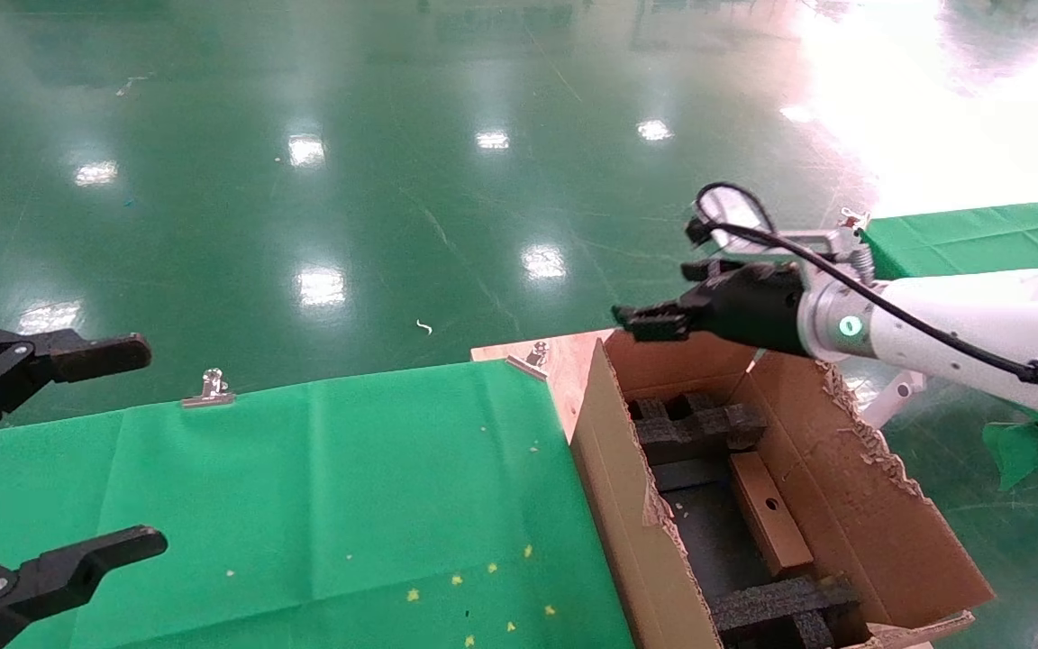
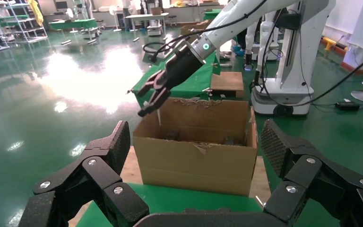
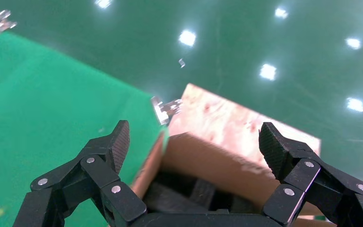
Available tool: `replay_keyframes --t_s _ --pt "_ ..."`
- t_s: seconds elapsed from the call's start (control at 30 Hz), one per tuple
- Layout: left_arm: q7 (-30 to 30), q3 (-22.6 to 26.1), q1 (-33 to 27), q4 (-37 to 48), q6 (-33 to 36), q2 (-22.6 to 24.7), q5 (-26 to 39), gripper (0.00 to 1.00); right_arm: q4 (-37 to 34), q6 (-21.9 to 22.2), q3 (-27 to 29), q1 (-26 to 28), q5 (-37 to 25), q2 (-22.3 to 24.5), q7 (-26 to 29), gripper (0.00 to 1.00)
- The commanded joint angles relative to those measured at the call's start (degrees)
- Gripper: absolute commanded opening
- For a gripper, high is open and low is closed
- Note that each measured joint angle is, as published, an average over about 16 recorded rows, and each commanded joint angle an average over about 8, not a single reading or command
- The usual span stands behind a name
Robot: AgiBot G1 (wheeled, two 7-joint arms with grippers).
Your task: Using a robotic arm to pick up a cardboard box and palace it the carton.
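Observation:
The small cardboard box (image 1: 767,523), flat, brown, with a round hole, lies inside the carton (image 1: 618,487) between black foam inserts (image 1: 695,428). My right gripper (image 1: 654,320), on the white arm with the teal ring (image 1: 850,326), hangs open and empty above the carton's far edge. Its wrist view shows the wide-apart fingers (image 3: 116,142) over the carton's far wall (image 3: 208,161). My left gripper (image 1: 136,446) is open and empty over the green cloth at the far left. Its wrist view shows the carton (image 2: 194,161) ahead and the right gripper (image 2: 146,99) above it.
A green cloth (image 1: 348,496) covers the table, held by metal clips (image 1: 210,388). The carton stands on a wooden board (image 1: 573,361) at the cloth's right end. A second green-covered table (image 1: 978,234) is at the right. Glossy green floor lies beyond.

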Motion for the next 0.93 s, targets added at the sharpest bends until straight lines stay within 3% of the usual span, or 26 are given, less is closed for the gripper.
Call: replay_keyframes --t_s 0.03,0.83,0.93 --pt "0.0 0.0 0.0 0.0 0.0 0.0 0.0 1.0 -0.19 -2.67 3.78 -2.08 1.92 -0.27 -2.9 1.0" --pt "0.0 0.01 0.0 0.0 0.0 0.0 0.0 1.0 -2.41 -34.36 48.62 -26.83 24.77 -3.42 -37.38 1.0" --pt "0.0 0.01 0.0 0.0 0.0 0.0 0.0 1.0 -2.55 -36.33 51.41 -28.37 26.19 -3.62 -39.52 1.0"
